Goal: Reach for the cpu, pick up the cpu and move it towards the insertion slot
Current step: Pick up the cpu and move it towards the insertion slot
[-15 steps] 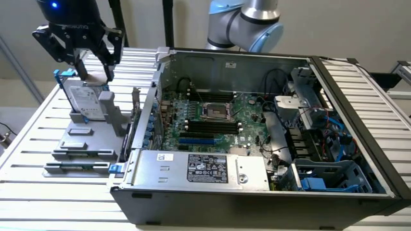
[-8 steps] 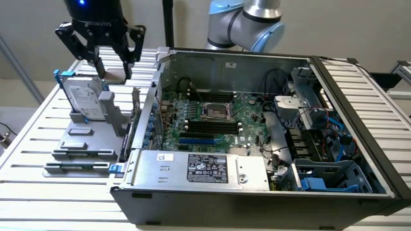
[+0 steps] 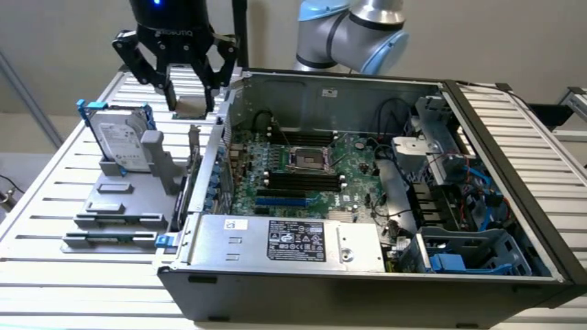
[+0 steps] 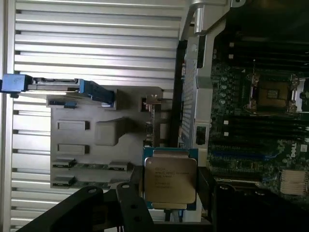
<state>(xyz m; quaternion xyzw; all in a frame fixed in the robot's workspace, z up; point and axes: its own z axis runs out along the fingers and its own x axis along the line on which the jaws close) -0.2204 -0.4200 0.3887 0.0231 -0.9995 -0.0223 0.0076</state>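
My gripper (image 3: 191, 102) hangs high above the slatted table, just outside the open case's wall on the exterior view's left, and is shut on the cpu (image 3: 192, 103). In the wrist view the cpu (image 4: 170, 181) is a silver square with printed text and a blue rim, held between the dark fingers (image 4: 129, 200). The insertion slot (image 3: 310, 159) is a silver-framed socket with a dark centre on the green motherboard (image 3: 358, 172) inside the case. It also appears in the wrist view, where the insertion slot (image 4: 273, 94) lies well apart from the cpu.
A grey fixture (image 3: 119, 199) on the slatted table (image 3: 55, 268) holds an upright hard drive (image 3: 121, 137) with a blue frame. The case wall (image 3: 216, 158) stands between the gripper and the motherboard. A power supply (image 3: 293, 240), cables and drive bays (image 3: 458, 206) crowd the case.
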